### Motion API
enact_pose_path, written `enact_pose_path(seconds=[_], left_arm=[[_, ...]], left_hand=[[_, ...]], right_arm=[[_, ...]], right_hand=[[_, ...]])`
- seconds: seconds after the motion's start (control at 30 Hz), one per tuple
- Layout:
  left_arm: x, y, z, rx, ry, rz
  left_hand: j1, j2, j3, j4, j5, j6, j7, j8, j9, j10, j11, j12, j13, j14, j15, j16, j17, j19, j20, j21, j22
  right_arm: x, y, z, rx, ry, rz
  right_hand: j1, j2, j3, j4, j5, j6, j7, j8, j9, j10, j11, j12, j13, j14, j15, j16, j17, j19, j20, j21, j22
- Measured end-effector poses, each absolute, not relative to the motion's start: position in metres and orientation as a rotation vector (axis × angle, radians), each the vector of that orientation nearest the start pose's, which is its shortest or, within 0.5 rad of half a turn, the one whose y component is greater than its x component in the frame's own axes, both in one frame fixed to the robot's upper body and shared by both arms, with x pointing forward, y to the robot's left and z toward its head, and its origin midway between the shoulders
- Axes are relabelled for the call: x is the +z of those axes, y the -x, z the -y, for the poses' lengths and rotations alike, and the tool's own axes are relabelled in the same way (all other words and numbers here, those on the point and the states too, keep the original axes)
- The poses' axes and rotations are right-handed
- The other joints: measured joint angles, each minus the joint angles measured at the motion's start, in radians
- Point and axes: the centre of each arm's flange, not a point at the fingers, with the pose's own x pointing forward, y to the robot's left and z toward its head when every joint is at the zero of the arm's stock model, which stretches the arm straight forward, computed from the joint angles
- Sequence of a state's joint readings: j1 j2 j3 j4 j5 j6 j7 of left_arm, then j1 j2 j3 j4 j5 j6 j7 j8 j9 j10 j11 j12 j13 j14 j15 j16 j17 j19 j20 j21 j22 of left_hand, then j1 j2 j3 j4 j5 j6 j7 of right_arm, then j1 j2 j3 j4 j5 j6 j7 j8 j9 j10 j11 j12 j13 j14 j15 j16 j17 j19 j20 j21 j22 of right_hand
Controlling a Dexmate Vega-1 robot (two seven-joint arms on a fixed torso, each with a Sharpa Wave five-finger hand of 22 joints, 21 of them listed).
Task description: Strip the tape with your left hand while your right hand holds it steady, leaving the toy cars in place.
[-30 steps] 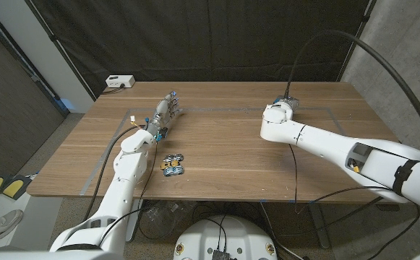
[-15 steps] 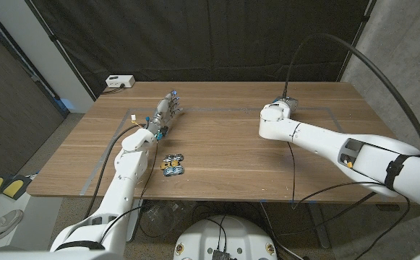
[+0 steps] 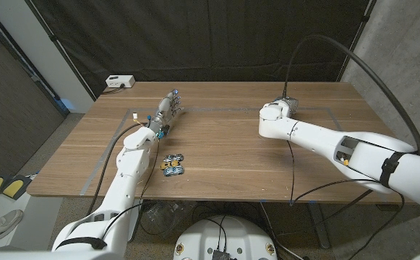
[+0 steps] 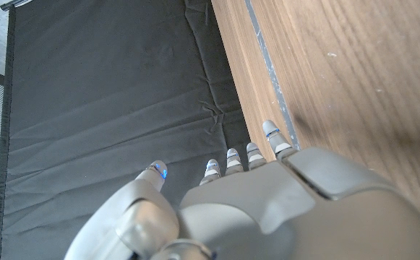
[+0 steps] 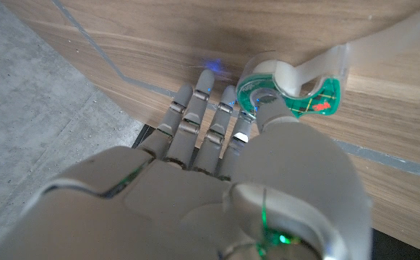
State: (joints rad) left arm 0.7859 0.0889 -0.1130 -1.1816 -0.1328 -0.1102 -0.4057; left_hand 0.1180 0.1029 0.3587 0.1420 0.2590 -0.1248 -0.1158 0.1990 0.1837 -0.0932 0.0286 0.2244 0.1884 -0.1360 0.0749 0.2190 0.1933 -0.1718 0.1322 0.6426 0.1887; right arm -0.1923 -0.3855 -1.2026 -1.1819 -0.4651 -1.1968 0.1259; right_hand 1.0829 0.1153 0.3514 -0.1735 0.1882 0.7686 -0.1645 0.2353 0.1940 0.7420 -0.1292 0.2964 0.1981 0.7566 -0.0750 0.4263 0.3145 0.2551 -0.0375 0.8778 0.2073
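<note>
Right robot hand [image 5: 217, 155] closing on tape; no containers.

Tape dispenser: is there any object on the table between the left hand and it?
Nothing visible stands between them. The left hand is far across bare wood from the tape dispenser, which lies at the right hand. The toy cars sit nearer the front edge, off that path.

Even overhead light, moderate brightness; table [image 3: 224, 144] well lit, black curtain [image 3: 195, 36] swallows detail. Soft shadows only. Head view sharp, slight bending at the edges. Wrist views: near hand surfaces blurred, wood grain soft.
</note>
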Motion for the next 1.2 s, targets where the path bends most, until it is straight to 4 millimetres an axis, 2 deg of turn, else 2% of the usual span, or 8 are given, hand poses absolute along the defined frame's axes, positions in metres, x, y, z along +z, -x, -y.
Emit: enact_pose_path(seconds=[0.2, 0.33, 0.47, 0.57, 0.63, 0.9, 1.1, 1.2], left_arm=[[-0.02, -0.682, -0.277, -0.274, 0.006, 0.532], [-0.019, -0.682, -0.276, -0.274, 0.004, 0.532], [-0.019, -0.683, -0.276, -0.274, 0.003, 0.533], [-0.019, -0.683, -0.276, -0.274, 0.003, 0.533], [-0.019, -0.683, -0.277, -0.273, 0.002, 0.533], [-0.018, -0.682, -0.277, -0.275, 0.002, 0.535], [-0.016, -0.682, -0.277, -0.281, -0.003, 0.542], [-0.017, -0.683, -0.276, -0.283, -0.004, 0.538]], left_hand=[[0.0, 0.0, 0.0, 0.0, 0.0, 0.0, 0.0, 0.0, 0.0, 0.0, 0.0, 0.0, 0.0, 0.001, 0.001, 0.0, 0.0, 0.0, 0.0, 0.0, 0.0], [0.0, 0.0, 0.0, 0.0, 0.0, 0.0, 0.0, 0.0, 0.0, 0.0, 0.0, 0.0, 0.0, 0.006, 0.006, 0.0, 0.0, 0.0, 0.0, 0.0, 0.0], [0.0, 0.0, 0.0, 0.0, 0.0, 0.0, 0.0, 0.0, 0.0, 0.0, 0.0, 0.0, 0.0, 0.006, 0.006, 0.0, 0.0, 0.0, 0.0, 0.0, 0.0], [0.0, 0.0, 0.0, 0.0, 0.0, 0.0, 0.0, 0.0, 0.0, 0.0, 0.0, 0.0, 0.0, 0.006, 0.006, 0.0, 0.0, 0.0, 0.0, 0.0, 0.0], [0.0, 0.0, 0.0, 0.0, 0.0, 0.0, 0.0, 0.0, 0.0, 0.0, 0.0, 0.0, 0.0, 0.006, 0.006, 0.0, 0.0, 0.0, 0.0, 0.0, 0.0], [0.0, 0.0, -0.004, 0.004, 0.0, 0.0, 0.0, 0.0, 0.0, 0.0, 0.0, 0.0, 0.0, 0.006, 0.005, -0.005, 0.0, 0.0, 0.0, -0.008, 0.0], [0.0, 0.0, -0.004, 0.003, 0.0, 0.024, 0.01, 0.002, 0.0, 0.033, -0.002, 0.0, 0.0, 0.018, -0.001, -0.005, -0.001, 0.0, 0.0, -0.008, -0.002], [0.027, -0.001, 0.008, -0.022, -0.005, 0.076, 0.022, 0.018, 0.0, 0.081, -0.001, 0.016, 0.0, 0.052, -0.004, -0.002, -0.003, -0.003, 0.005, -0.008, -0.003]], right_arm=[[0.033, -0.702, 0.217, -0.461, 1.45, -0.283], [0.034, -0.706, 0.22, -0.437, 1.449, -0.315], [0.033, -0.708, 0.221, -0.418, 1.446, -0.334], [0.033, -0.71, 0.222, -0.41, 1.441, -0.339], [0.033, -0.71, 0.222, -0.406, 1.436, -0.338], [0.033, -0.706, 0.221, -0.426, 1.404, -0.273], [0.027, -0.698, 0.215, -0.438, 1.32, -0.154], [0.036, -0.698, 0.211, -0.483, 1.33, -0.078]], right_hand=[[0.076, 0.002, -0.014, 0.003, -0.004, 0.073, 0.005, 0.0, -0.001, 0.082, -0.008, 0.024, 0.002, 0.101, -0.026, 0.069, 0.065, 0.018, -0.004, 0.057, 0.015], [0.098, -0.006, -0.029, 0.012, -0.009, 0.139, 0.008, 0.019, 0.0, 0.167, -0.001, 0.054, 0.013, 0.165, -0.047, 0.112, 0.109, 0.018, -0.004, 0.11, 0.027], [0.115, -0.007, -0.059, 0.019, -0.012, 0.156, 0.024, 0.058, 0.0, 0.225, 0.043, 0.071, 0.019, 0.248, -0.072, 0.175, 0.172, 0.03, -0.002, 0.179, 0.04], [0.127, -0.005, -0.08, 0.022, -0.012, 0.156, 0.024, 0.073, 0.0, 0.243, 0.054, 0.071, 0.019, 0.3, -0.096, 0.23, 0.23, 0.03, -0.002, 0.236, 0.053], [0.127, -0.005, -0.082, 0.02, -0.012, 0.164, 0.032, 0.078, 0.0, 0.256, 0.067, 0.071, 0.019, 0.31, -0.106, 0.245, 0.248, 0.034, -0.005, 0.254, 0.055], [0.126, -0.003, -0.087, 0.023, -0.012, 0.166, 0.034, 0.079, 0.0, 0.257, 0.067, 0.071, 0.035, 0.31, -0.107, 0.251, 0.268, 0.036, -0.007, 0.28, 0.06], [0.123, 0.001, -0.087, 0.023, -0.012, 0.166, 0.034, 0.081, 0.005, 0.257, 0.067, 0.071, 0.105, 0.31, -0.107, 0.251, 0.277, 0.036, -0.007, 0.291, 0.065], [0.122, 0.002, -0.087, 0.023, -0.012, 0.166, 0.034, 0.081, 0.005, 0.257, 0.068, 0.071, 0.105, 0.31, -0.107, 0.251, 0.281, 0.033, -0.005, 0.295, 0.065]])
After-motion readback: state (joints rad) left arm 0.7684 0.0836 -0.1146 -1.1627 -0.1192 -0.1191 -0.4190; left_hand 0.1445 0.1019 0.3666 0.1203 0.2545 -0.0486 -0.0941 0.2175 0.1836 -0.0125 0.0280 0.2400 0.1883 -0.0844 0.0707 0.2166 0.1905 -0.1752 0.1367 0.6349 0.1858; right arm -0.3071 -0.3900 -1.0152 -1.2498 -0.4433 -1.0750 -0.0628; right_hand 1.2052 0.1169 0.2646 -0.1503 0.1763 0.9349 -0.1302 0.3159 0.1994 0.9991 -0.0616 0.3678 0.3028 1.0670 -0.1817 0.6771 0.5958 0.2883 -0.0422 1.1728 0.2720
